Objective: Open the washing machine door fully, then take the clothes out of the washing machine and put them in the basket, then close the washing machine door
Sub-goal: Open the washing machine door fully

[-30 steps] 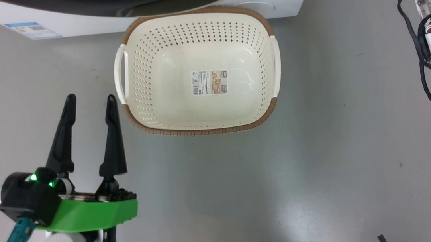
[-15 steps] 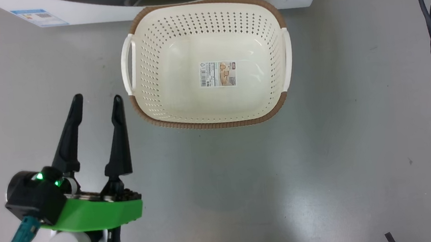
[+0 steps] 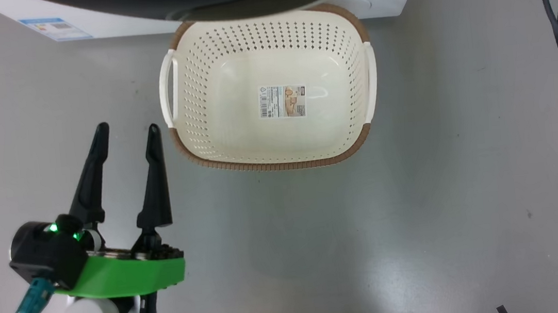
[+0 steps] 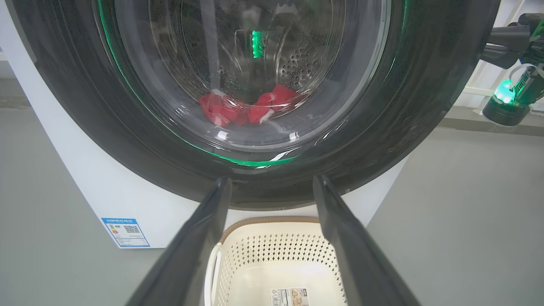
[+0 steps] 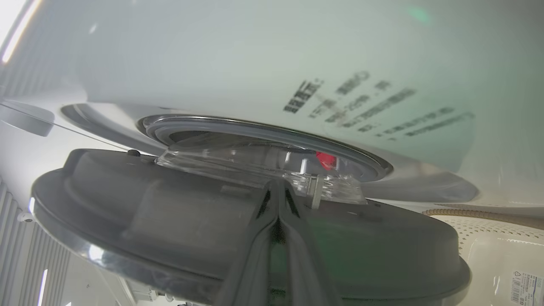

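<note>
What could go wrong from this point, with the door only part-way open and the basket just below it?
1. The shut right gripper seems only to push on the inner face of the washing machine door, gripping nothing; it may slip off before the door is fully open.
2. The basket sits partly under the door; a reaching arm might knock it.
3. The clothes lie low in the drum, a deep reach.

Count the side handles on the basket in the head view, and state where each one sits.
2. The left handle runs along the basket's left side; the right handle runs along its right side. Both show fully, and none appears to be hidden.
</note>
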You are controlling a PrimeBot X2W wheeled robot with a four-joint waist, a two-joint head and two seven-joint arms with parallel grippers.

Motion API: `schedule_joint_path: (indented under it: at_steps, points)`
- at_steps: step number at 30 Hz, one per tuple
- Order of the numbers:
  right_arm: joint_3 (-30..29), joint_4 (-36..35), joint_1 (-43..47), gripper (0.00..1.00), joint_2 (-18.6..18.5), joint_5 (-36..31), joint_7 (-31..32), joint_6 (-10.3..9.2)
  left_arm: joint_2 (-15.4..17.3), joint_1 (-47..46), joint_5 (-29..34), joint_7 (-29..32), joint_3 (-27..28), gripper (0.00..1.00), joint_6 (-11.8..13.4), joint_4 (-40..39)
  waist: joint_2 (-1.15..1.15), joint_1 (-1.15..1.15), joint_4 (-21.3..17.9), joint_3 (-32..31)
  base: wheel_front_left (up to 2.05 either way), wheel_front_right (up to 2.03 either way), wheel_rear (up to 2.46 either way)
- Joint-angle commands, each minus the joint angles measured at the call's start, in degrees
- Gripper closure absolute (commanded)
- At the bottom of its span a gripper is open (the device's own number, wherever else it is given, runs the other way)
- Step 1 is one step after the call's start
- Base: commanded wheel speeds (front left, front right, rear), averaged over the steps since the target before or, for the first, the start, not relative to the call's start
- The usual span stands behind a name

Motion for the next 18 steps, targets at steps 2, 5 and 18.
schedule_joint_path:
  at_steps: [2,5,18]
  points:
    - [1.3,-2.5,0.8,1.0,2.2,-0.1,1.8,0.45,1.4,0.1,0.6,-0.4,1.8,0.0,-0.3,-0.9,0.0,0.0,-0.4,-0.7,0.0,0.0,0.0]
    - [1.6,-2.8,1.3,1.0,2.3,-0.3,2.6,0.45,1.4,0.0,0.7,-0.4,1.8,0.0,-0.3,-0.9,0.0,0.0,-0.7,-1.1,0.0,0.0,0.0]
    - [4.3,-3.3,4.0,1.0,2.6,-1.2,7.1,0.45,1.4,0.1,1.2,-0.4,2.7,0.0,-0.3,-0.5,0.0,0.0,-1.9,-3.0,0.0,0.0,0.0]
